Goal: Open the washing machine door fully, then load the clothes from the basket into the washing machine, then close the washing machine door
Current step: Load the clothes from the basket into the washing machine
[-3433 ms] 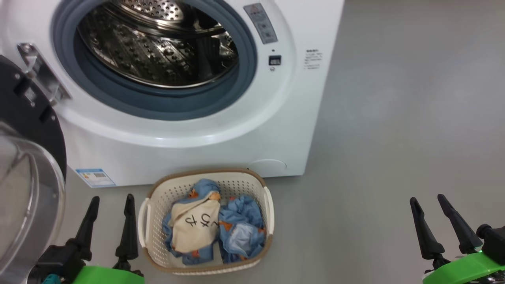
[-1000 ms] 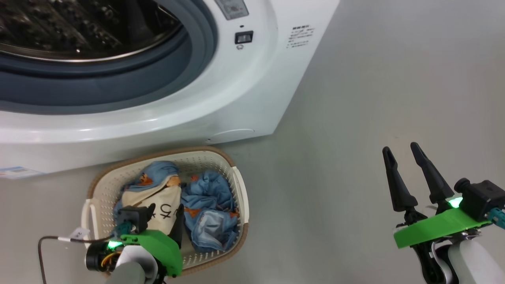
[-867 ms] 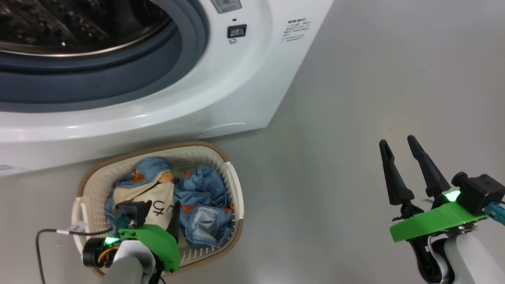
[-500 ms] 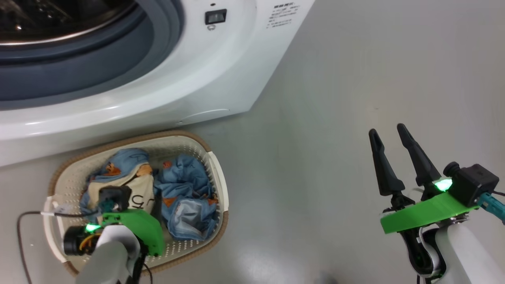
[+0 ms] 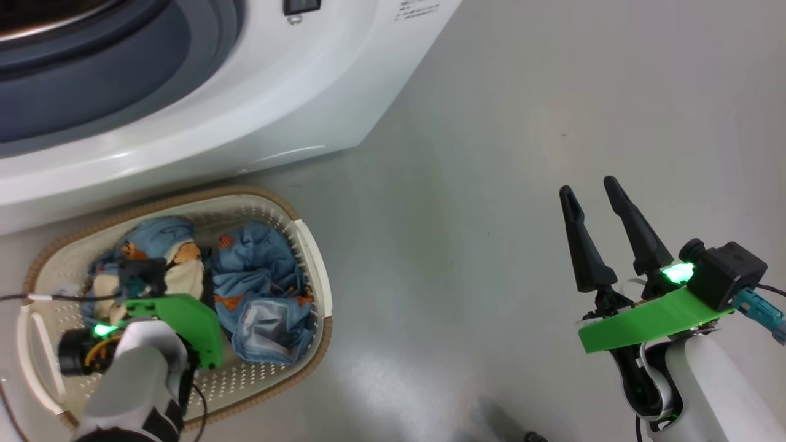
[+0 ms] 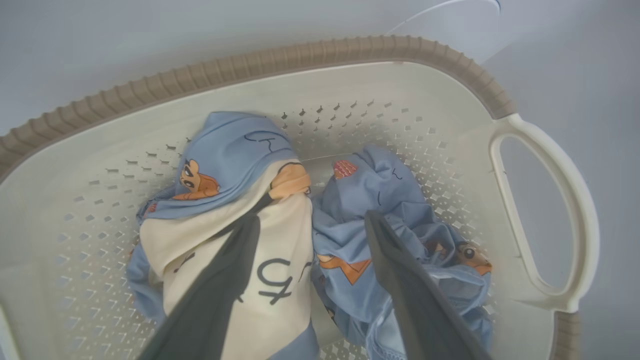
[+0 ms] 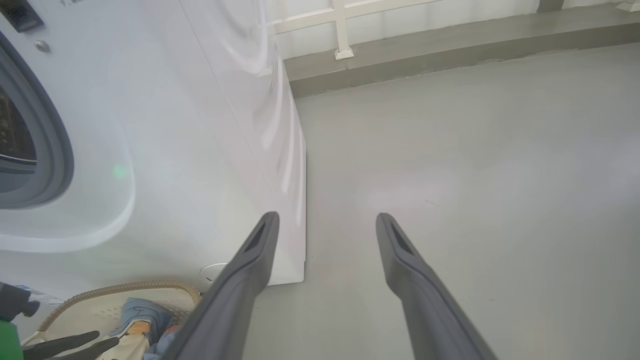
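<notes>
- Down inside the basket (image 6: 350, 50), our left gripper (image 6: 314, 220) had its fingers spread above the clothes (image 6: 235, 150), one finger over the cream cloth (image 6: 285, 235), the other over blue fabric; we could not tell whether they touched.
- That basket sat on the floor (image 5: 491, 153) just before the washing machine (image 5: 245, 92).
- Our right gripper (image 5: 587, 186) hung spread and empty over the floor, well apart.

a smooth grey floor (image 5: 522, 123) was seen, softly lit — bordered by a raised grey ledge (image 7: 450, 45) and white railing (image 7: 341, 30).
</notes>
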Tool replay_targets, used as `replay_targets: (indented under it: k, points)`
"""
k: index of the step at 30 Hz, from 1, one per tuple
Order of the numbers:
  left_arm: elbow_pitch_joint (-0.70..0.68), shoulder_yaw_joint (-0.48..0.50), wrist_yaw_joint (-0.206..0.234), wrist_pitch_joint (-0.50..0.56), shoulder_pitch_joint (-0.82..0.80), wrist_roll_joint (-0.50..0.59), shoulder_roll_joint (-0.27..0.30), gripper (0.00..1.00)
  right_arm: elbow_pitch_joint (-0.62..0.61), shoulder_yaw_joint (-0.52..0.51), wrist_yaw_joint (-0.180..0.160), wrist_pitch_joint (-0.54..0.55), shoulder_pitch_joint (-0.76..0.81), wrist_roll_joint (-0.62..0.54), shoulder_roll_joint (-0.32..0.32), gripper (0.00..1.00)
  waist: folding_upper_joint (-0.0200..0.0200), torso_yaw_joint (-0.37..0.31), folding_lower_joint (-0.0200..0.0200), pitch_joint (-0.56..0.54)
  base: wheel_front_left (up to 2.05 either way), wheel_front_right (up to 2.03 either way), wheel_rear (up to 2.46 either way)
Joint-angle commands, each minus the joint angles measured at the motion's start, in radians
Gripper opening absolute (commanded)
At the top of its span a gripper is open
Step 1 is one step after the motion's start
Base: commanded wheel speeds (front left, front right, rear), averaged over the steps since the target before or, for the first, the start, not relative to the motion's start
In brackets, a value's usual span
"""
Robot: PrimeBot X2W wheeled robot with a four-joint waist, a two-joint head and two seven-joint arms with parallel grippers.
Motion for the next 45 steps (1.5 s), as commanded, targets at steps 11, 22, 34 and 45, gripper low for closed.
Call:
replay_targets:
  k: [11, 22, 34, 45]
  points:
    - [-0.002, 0.027, 0.044, 0.038, -0.06, -0.023, 0.094, 1.0, -0.039, 0.042, 0.005, -0.009, -0.038, 0.01, 0.005, 1.0, 0.0, -0.036, 0.0, 0.089, 0.0, 0.0, 0.0]
    - [-0.001, 0.026, 0.064, 0.077, -0.097, -0.039, 0.129, 1.0, -0.054, 0.059, 0.005, -0.009, -0.067, 0.011, 0.013, 1.0, 0.0, -0.053, 0.0, 0.141, 0.0, 0.0, 0.0]
    - [-0.001, 0.013, 0.045, 0.114, -0.127, -0.053, 0.144, 1.0, -0.063, 0.066, 0.005, -0.009, -0.086, 0.013, 0.014, 1.0, 0.0, -0.065, 0.0, 0.178, 0.0, 0.0, 0.0]
    - [-0.001, -0.006, 0.028, 0.139, -0.127, -0.061, 0.141, 0.0, -0.066, 0.066, 0.005, -0.009, -0.094, 0.012, 0.011, 1.0, 0.0, -0.063, 0.0, 0.177, 0.0, 0.0, 0.0]
